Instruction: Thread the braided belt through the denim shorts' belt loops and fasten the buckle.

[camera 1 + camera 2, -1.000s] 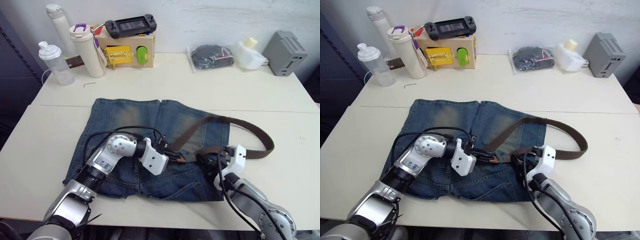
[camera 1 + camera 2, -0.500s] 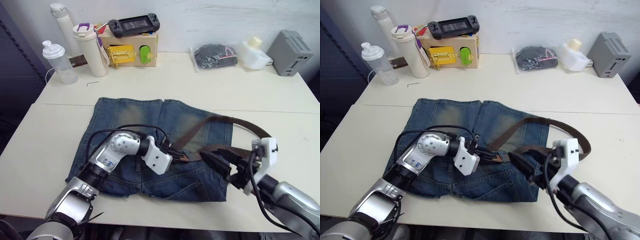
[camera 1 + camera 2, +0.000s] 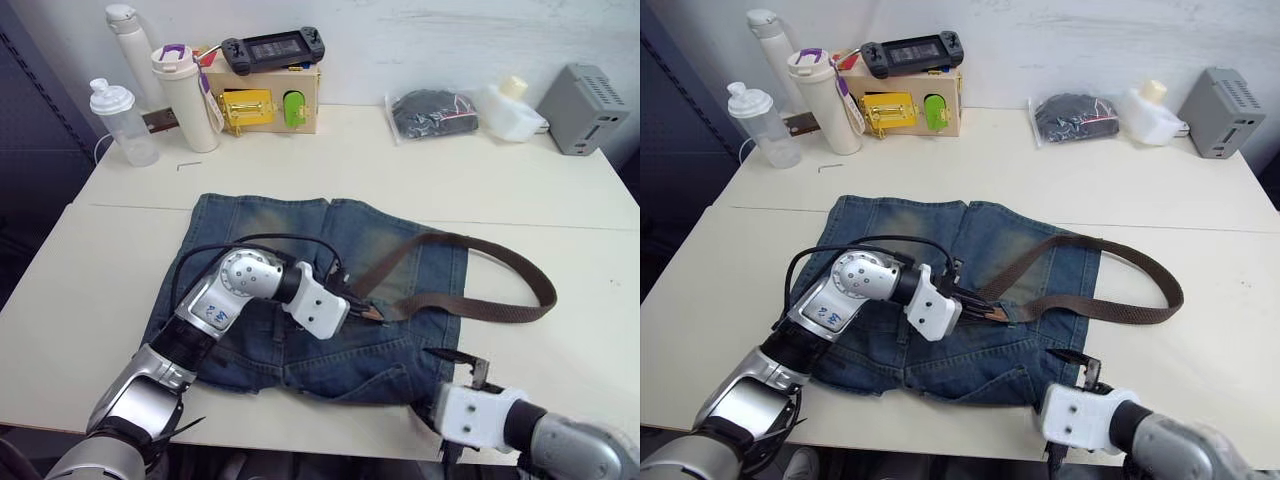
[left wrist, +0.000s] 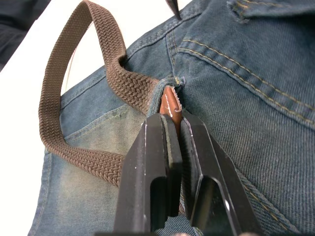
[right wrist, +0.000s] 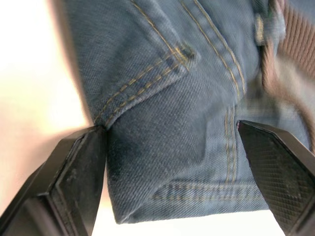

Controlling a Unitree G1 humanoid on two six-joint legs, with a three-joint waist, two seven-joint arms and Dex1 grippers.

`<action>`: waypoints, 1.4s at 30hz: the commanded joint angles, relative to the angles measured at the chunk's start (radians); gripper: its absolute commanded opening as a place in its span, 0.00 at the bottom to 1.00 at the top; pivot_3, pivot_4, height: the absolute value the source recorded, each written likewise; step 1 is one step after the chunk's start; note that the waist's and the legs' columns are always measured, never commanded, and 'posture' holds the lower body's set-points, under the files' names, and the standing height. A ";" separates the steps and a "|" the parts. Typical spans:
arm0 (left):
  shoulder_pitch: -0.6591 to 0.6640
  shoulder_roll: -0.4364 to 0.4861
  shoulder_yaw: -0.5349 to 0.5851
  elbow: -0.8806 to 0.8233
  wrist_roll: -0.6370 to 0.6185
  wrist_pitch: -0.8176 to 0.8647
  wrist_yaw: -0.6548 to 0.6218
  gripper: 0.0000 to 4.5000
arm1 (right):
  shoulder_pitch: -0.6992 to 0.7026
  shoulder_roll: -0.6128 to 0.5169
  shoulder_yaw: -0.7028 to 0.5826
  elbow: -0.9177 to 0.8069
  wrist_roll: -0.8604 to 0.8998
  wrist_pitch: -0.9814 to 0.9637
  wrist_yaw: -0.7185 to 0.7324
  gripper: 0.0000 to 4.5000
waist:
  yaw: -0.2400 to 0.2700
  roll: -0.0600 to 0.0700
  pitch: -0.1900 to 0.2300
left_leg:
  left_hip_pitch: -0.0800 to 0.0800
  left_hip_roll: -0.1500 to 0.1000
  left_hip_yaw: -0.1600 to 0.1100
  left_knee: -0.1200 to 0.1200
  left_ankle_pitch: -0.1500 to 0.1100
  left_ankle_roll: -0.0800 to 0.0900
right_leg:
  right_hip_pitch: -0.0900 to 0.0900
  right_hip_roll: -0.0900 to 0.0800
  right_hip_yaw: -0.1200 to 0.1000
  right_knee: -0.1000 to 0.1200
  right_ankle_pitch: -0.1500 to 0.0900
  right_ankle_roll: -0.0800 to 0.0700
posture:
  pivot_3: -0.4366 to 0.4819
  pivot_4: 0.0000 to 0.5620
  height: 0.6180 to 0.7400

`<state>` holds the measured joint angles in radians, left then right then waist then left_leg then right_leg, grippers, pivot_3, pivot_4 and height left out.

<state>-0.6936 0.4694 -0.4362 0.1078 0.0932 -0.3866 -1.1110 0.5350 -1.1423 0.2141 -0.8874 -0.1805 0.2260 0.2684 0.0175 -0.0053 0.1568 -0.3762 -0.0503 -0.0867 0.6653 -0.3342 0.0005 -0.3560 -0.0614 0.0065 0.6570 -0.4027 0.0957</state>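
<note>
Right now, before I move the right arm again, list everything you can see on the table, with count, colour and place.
Shorts: 1, faded blue, middle of the table.
Belt: 1, dark brown, looped over the shorts' right side and out onto the table.
Flask: 1, white, far left corner.
Tumbler: 1, white with purple lid, beside the flask.
Clear bottle: 1, far left edge.
Latch box: 1, tan with yellow and green parts, far left.
Game console: 1, black, on the box.
Bagged dark item: 1, far right.
White jug: 1, beside the bag.
Grey box: 1, far right corner.
Left gripper: shut on the belt's end.
Right gripper: open, at the shorts' near right corner.
</note>
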 commanded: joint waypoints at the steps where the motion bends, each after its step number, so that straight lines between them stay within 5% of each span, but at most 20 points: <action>1: 0.004 0.005 0.016 -0.048 -0.028 0.013 -0.003 0.00 | 0.004 0.097 0.089 0.013 -0.157 -0.079 -0.015 0.99 | 0.000 0.000 0.000 | 0.000 0.000 0.000 0.000 0.000 0.000 | 0.000 0.000 0.000 0.000 0.000 0.000 | 0.48 0.27 1.00; 3: 0.005 0.005 0.016 -0.054 -0.029 0.020 -0.003 0.00 | 0.007 0.137 0.105 0.036 -0.236 -0.095 -0.007 0.99 | 0.001 0.000 0.000 | 0.000 0.000 0.000 0.000 0.000 0.000 | -0.001 0.000 0.000 0.001 0.000 0.000 | 0.48 0.27 1.00; 6: 0.004 0.007 0.014 -0.061 -0.030 0.025 -0.006 0.00 | 0.003 0.185 0.129 0.077 -0.294 -0.106 0.027 0.80 | 0.003 0.000 0.000 | 0.001 0.000 0.000 0.000 0.000 0.000 | 0.000 0.000 0.000 0.002 0.000 0.000 | 0.48 0.27 1.00; 13: -0.012 0.010 0.015 -0.085 -0.038 0.044 -0.027 0.00 | -0.007 0.295 0.070 0.113 -0.279 -0.039 0.110 0.04 | 0.004 0.000 0.000 | 0.001 0.000 0.000 0.000 0.000 -0.001 | 0.000 0.000 0.000 0.002 0.000 0.000 | 0.48 0.27 1.00; 23: -0.050 0.026 0.012 -0.127 -0.002 0.030 -0.034 0.00 | -0.252 0.449 -0.182 0.150 -0.178 0.240 0.210 0.02 | 0.008 0.000 0.000 | 0.001 -0.002 0.000 0.001 0.000 -0.001 | 0.000 -0.002 0.001 0.004 0.000 0.000 | 0.48 0.27 1.00; 42: -0.008 0.034 0.065 -0.169 -0.030 0.004 0.056 0.00 | -0.273 0.417 -0.396 0.207 -0.146 0.354 0.300 0.02 | 0.009 0.000 -0.001 | 0.001 -0.004 -0.002 0.001 0.000 -0.001 | -0.001 -0.002 0.001 0.006 0.000 0.000 | 0.48 0.27 1.00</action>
<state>-0.7001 0.5122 -0.3998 -0.0328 0.1013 -0.3597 -1.0735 0.2702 -0.7339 -0.1389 -0.6494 -0.3393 0.5532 0.5637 0.0261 -0.0048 0.1562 -0.3753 -0.0539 -0.0892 0.6663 -0.3340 0.0000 -0.3570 -0.0636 0.0070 0.6629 -0.4027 0.0957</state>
